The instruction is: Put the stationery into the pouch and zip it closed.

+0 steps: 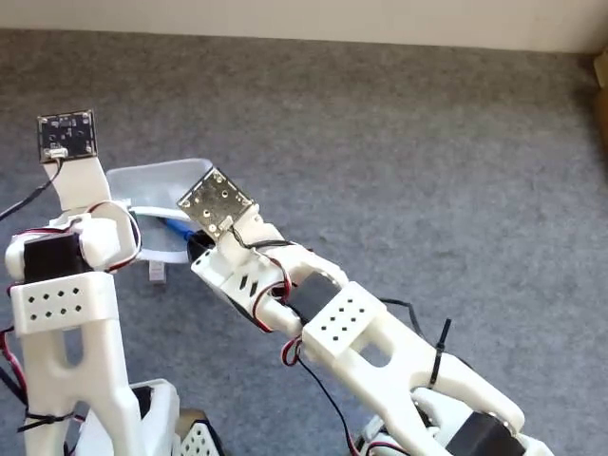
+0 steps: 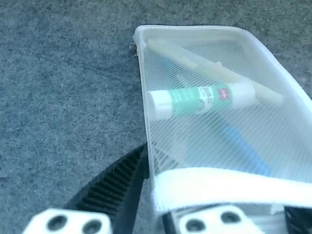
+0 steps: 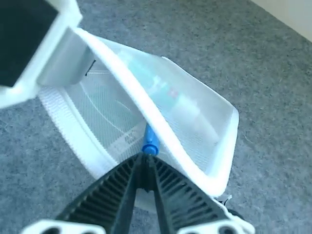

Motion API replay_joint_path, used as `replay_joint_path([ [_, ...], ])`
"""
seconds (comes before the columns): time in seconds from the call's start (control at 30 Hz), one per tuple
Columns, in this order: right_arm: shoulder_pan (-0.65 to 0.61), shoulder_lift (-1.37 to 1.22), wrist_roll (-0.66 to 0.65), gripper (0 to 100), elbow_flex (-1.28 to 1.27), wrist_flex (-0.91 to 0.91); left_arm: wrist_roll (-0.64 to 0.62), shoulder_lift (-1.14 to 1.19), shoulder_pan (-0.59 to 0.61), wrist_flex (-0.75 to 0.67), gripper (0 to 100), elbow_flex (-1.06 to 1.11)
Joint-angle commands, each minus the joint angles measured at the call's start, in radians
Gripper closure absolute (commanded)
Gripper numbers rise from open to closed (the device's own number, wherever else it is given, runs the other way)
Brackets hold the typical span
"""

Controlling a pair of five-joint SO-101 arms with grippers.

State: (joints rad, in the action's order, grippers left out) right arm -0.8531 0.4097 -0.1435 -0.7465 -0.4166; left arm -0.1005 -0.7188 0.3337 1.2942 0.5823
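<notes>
A translucent white mesh pouch lies on the grey carpet with its mouth towards the arms. Through its mesh I see a green-labelled glue stick, a white stick and a blue pen. My left gripper is shut on the pouch's edge, by the white zip band. My right gripper sits at the pouch's mouth, shut on the blue pen, whose end points into the pouch. In the high view the right gripper is at the right side of the pouch's mouth, with the pen in its fingertips.
Grey carpet stretches to the right and far side of the pouch. A pale wall strip runs along the far edge. The left arm's white body stands close to the pouch's mouth in the right wrist view.
</notes>
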Motion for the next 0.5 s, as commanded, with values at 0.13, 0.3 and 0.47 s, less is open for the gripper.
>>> replay_joint_path([
  [0.13, -0.005, 0.245, 0.008, 99.4, -0.039, -0.027, 0.006, -0.002, 0.015, -0.012, 99, -0.022],
  [0.3, -0.004, 0.503, 0.008, 99.4, -0.147, -0.022, 0.003, -0.002, 0.016, -0.017, 99, -0.024],
  [0.47, -0.008, 0.651, 0.008, 99.4, -0.309, 0.151, 0.0, -0.002, 0.07, -0.018, 99, -0.027],
])
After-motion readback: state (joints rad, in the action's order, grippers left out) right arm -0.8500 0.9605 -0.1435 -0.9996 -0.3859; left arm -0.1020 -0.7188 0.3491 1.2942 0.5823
